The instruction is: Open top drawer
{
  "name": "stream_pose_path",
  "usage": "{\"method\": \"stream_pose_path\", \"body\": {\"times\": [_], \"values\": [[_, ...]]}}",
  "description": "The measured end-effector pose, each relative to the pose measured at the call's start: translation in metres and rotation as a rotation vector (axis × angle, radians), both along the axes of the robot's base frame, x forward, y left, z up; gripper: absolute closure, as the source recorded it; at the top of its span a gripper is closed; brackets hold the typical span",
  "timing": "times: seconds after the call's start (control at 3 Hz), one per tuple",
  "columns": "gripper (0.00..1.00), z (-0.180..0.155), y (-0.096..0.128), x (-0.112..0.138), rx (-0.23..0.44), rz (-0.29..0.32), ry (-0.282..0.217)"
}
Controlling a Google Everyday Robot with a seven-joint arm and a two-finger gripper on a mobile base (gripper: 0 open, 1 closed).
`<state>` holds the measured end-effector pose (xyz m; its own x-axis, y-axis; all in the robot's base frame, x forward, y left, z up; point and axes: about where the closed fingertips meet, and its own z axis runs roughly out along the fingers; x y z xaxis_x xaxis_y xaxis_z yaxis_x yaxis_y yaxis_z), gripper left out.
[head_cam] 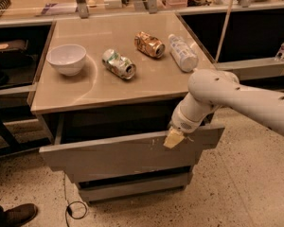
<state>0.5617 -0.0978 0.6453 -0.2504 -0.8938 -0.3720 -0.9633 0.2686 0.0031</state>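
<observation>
The top drawer [118, 157] is the wide grey front panel just under the tabletop, with pale scratches right of centre. It stands partly pulled out, with a dark gap showing between it and the cabinet. My gripper [173, 138] is at the end of the white arm [227, 96], which reaches in from the right. Its pale tip rests at the drawer front's top edge, right of centre, beside the scratches. The drawer's interior is in shadow.
On the tan tabletop [90, 86] are a white bowl [66, 58], two crushed cans [118, 64] [149, 44] and a lying plastic bottle [183, 52]. A narrower grey drawer front [132, 187] sits below. A shoe [19, 214] and a cable [72, 208] lie on the floor at left.
</observation>
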Motion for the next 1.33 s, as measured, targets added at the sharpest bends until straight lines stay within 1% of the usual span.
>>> {"method": "stream_pose_path", "body": {"times": [0.33,0.67,1.33], "values": [[1.0,0.001,-0.001,-0.001,0.0,0.0,0.0],[1.0,0.003,-0.002,-0.004,0.007,-0.004,-0.007],[1.0,0.006,-0.008,-0.024,0.009,-0.027,-0.01]]}}
